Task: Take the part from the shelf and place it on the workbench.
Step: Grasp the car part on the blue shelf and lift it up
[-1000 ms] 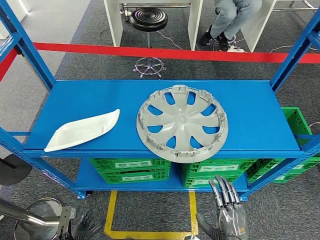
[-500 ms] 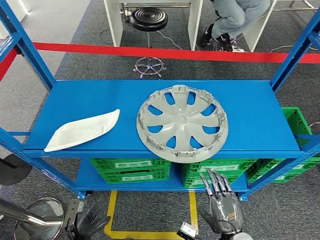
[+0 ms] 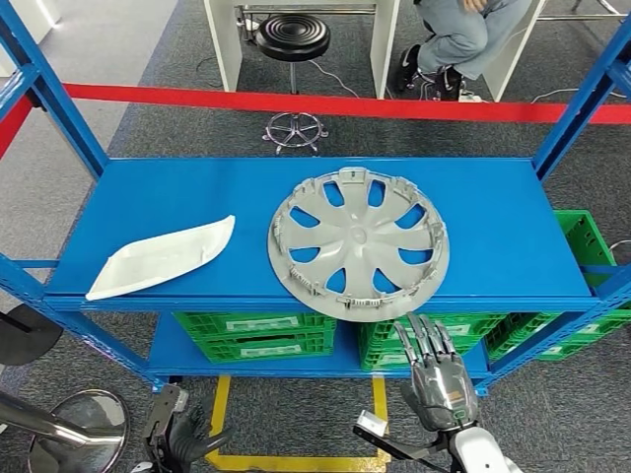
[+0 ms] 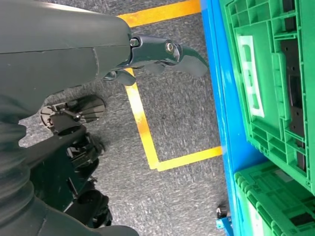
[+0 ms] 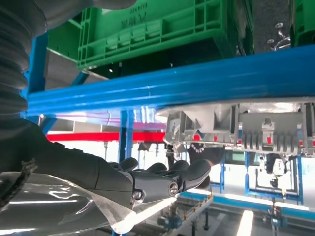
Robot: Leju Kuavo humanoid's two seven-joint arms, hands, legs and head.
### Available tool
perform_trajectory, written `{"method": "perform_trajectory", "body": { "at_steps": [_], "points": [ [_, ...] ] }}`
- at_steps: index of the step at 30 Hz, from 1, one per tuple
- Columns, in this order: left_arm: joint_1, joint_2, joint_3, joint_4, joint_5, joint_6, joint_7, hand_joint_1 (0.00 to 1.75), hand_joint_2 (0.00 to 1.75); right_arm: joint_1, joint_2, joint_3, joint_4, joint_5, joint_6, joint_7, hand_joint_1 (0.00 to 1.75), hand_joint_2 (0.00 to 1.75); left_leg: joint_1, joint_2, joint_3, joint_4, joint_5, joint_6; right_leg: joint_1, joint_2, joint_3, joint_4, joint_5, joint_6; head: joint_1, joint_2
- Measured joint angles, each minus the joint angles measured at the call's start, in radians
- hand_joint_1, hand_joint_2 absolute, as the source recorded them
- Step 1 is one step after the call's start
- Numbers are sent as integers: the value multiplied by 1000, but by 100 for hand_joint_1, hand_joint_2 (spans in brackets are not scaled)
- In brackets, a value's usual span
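Head view: white panel beside hubcap.

One grey wheel cover, one white panel, one stool.

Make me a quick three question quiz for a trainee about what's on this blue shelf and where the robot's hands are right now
1. True or false: the right hand is gripping the grey wheel cover.
2. What lies on the blue shelf to the left of the wheel cover? A) a white curved panel B) a green crate C) a black stool
3. Fill in: the wheel cover's near edge sticks out past the shelf's ____ edge.

Key
1. False; the hand is below the shelf's front edge, open, holding nothing.
2. A, the white curved panel.
3. Front.
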Motion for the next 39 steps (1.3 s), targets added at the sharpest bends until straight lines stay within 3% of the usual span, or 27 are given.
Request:
{"method": "perform_trajectory", "body": {
  "at_steps": [9, 39],
  "points": [
    [-7, -5, -10, 0, -16, -3, 14, 0, 175, -40, 6, -20, 15, 15, 12, -31, 0, 175, 0, 0, 0, 0, 0, 0, 0, 0, 2, 0, 0, 0, 0, 0],
    [-54, -38, -40, -6, -102, 48, 51, 0, 175, -220, 108, -28, 187, -50, 50, -104, 0, 175, 0, 0, 0, 0, 0, 0, 0, 0, 2, 0, 0, 0, 0, 0]
  ]
}}
